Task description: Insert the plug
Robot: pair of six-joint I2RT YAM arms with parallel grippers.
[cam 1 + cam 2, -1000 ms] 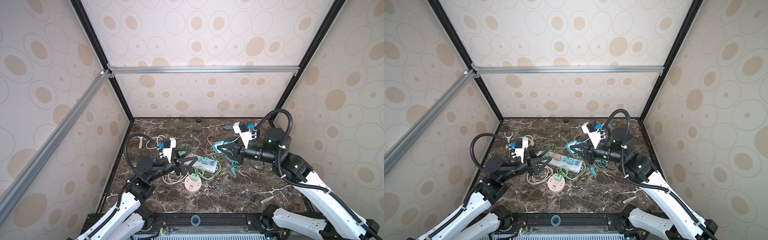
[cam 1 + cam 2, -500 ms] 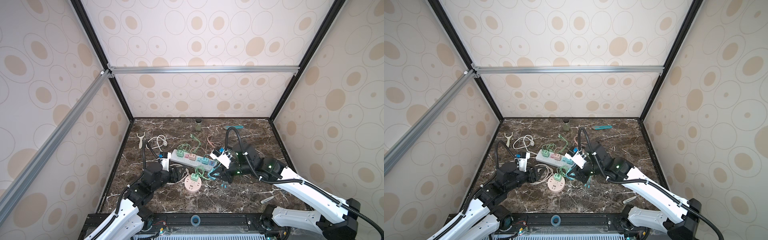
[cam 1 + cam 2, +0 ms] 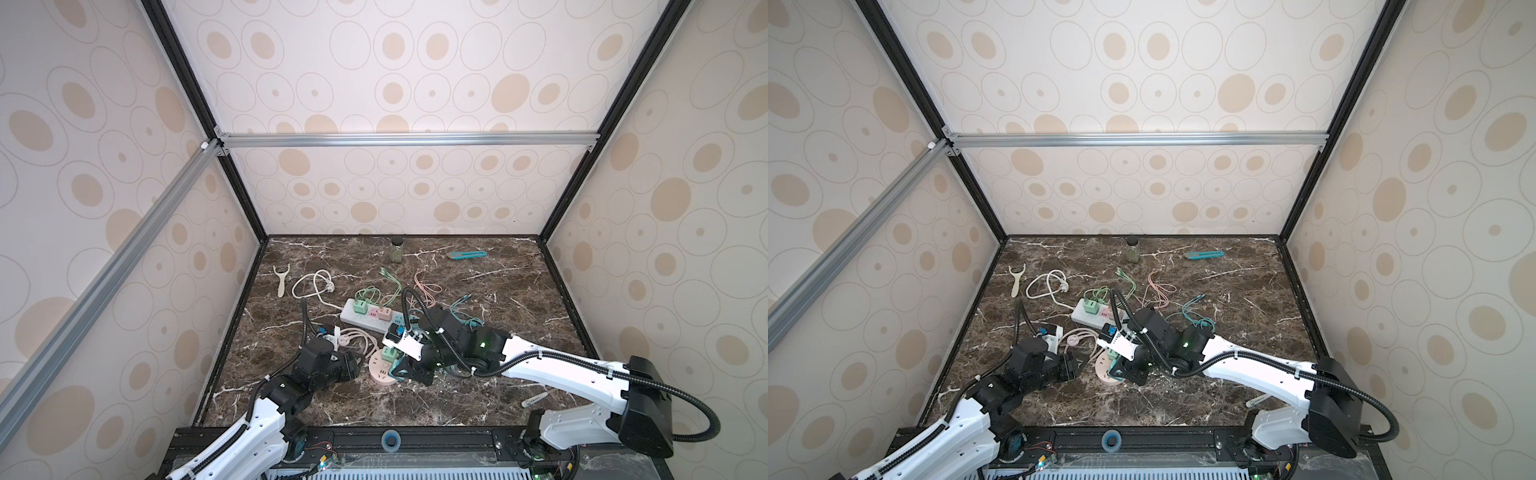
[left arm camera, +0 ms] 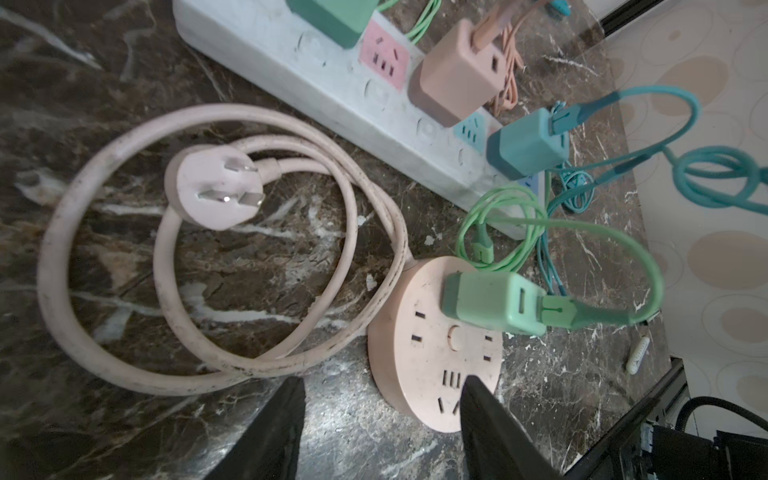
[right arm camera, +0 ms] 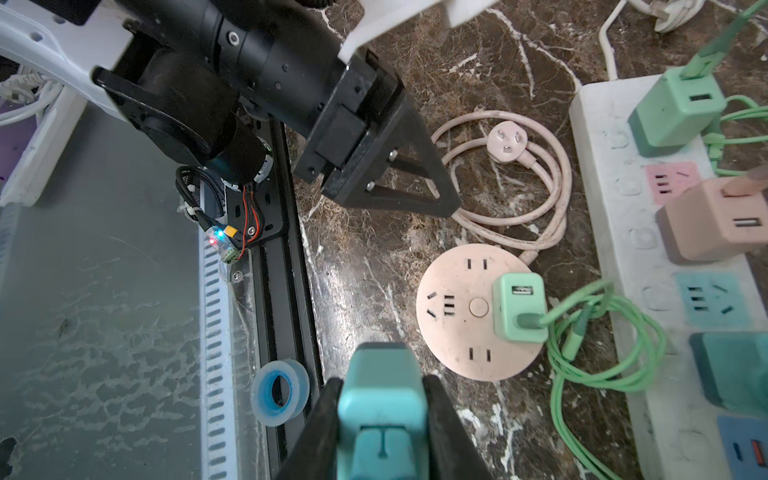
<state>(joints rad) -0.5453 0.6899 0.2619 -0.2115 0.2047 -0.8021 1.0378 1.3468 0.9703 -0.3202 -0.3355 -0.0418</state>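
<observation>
Right gripper (image 5: 382, 399) is clamped on the teal charger plug (image 5: 380, 415) and holds it just short of the round pink socket hub (image 5: 457, 336), probably to line up a free outlet. Left gripper (image 4: 382, 380), jaws apart and empty, sits at the hub's rim, likely to steady it.

No word, brand or number can be read in any view. The power strip (image 4: 266, 54), the round socket (image 4: 432, 353), the green charger (image 4: 482, 303) and the teal charger (image 5: 382, 399) show only plain coloured faces and slot openings
</observation>
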